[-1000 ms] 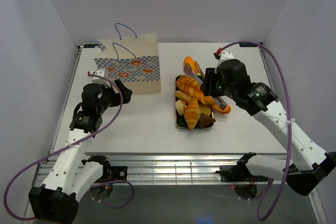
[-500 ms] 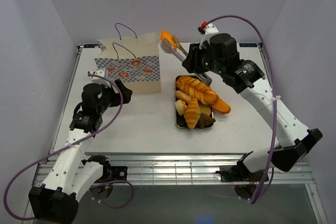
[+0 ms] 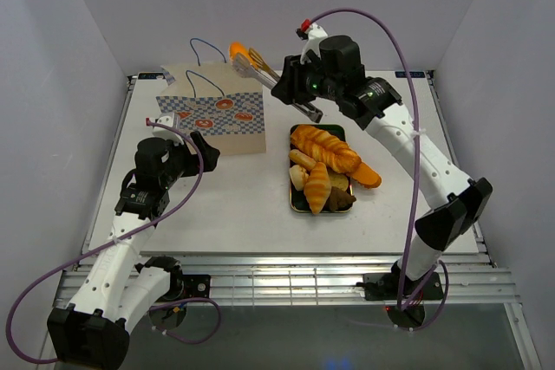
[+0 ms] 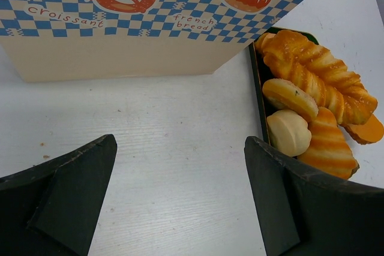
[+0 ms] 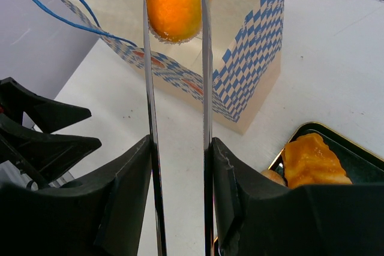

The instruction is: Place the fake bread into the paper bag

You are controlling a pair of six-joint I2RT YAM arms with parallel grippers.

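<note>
Right pincer (image 5: 180, 145) clamps tongs (image 5: 204, 88) pinching roll (image 5: 174, 1) over paper bag (image 3: 212, 110) — tray (image 3: 295, 207) holds breads (image 3: 325, 149) — left pincer (image 4: 180, 142) spread

Orange bread (image 5: 173, 4) above upright paper bag (image 3: 212, 114)

2 arms: left arm (image 3: 108, 262), right arm (image 3: 408, 140), white links w/ black joints & wrist housings. Purple cable (image 3: 347, 11) loops along each. The left gripper (image 4: 180, 141) fingers (image 4: 66, 190): matte black, wedge-shaped.

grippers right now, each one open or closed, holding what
Left gripper: open, empty.
Right gripper: shut on slim metal tongs pinching a glossy orange toy bread.
</note>
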